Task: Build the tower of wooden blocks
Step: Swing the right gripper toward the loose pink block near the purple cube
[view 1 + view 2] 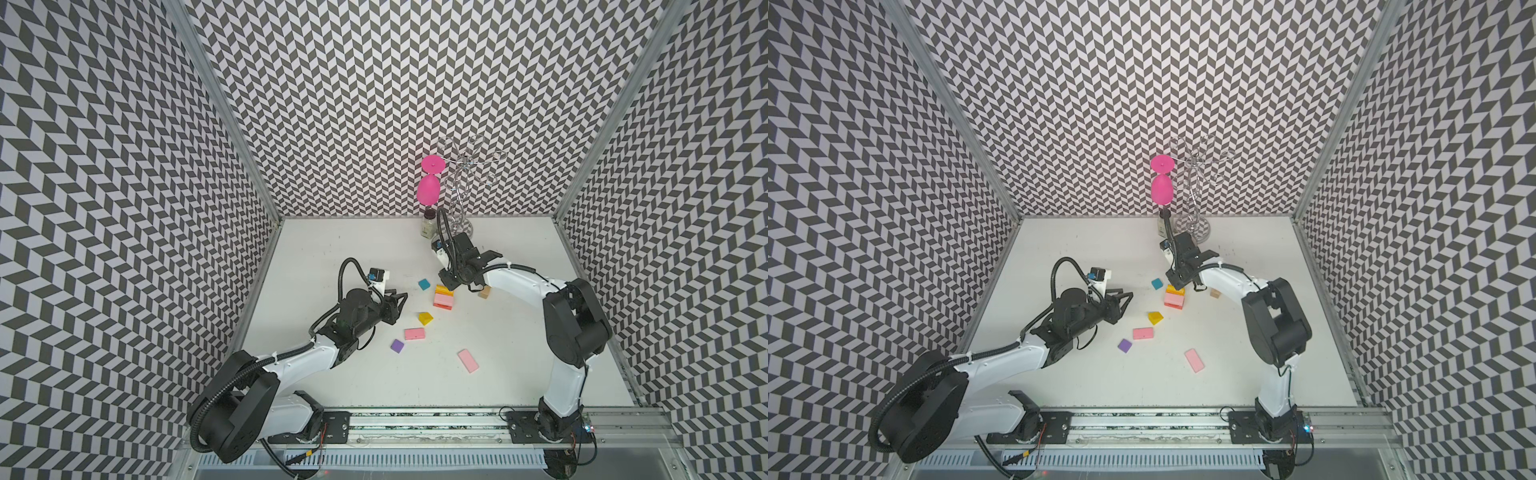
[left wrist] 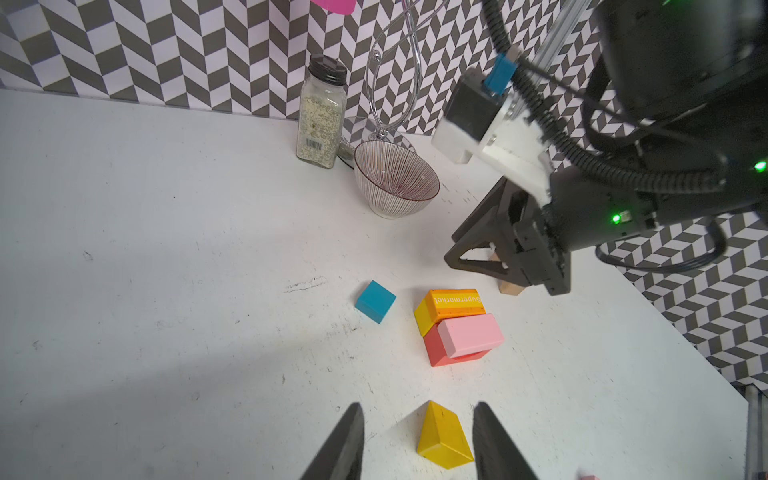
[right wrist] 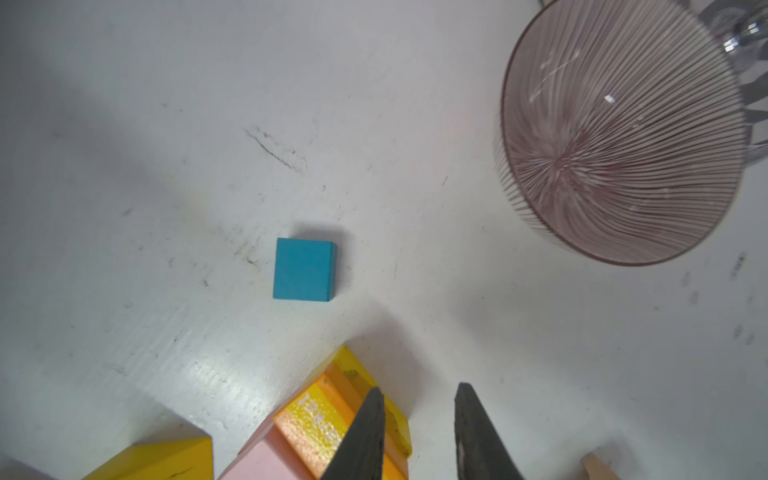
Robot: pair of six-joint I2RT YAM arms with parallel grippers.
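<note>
We see the wood block tower (image 1: 443,297) mid-table, a low stack: red block (image 2: 434,351) at the bottom, top pink slab (image 2: 469,334) lying on it, and the orange "Supermarket" block (image 2: 455,301) touching both on the tower's back side. R gripper (image 3: 419,388) hovers over the tower's back edge, jaws a bit apart w/ nothing between them. L gripper (image 2: 417,415) sits off the tower's left-arm side, fingers spread, empty, pointing at the yellow wedge (image 1: 425,318), which lies on the table near the tower's front. Teal cube (image 3: 304,269) sits just beside the tower's back-left corner. Plain wood piece (image 1: 483,294) is on its right-arm side, partly under that arm. Loose pink slab (image 1: 414,333), purple block (image 1: 397,345) & outer pink slab (image 1: 468,360) lie further front. Ribbed bowl (image 3: 623,124) stands behind the tower.
</note>
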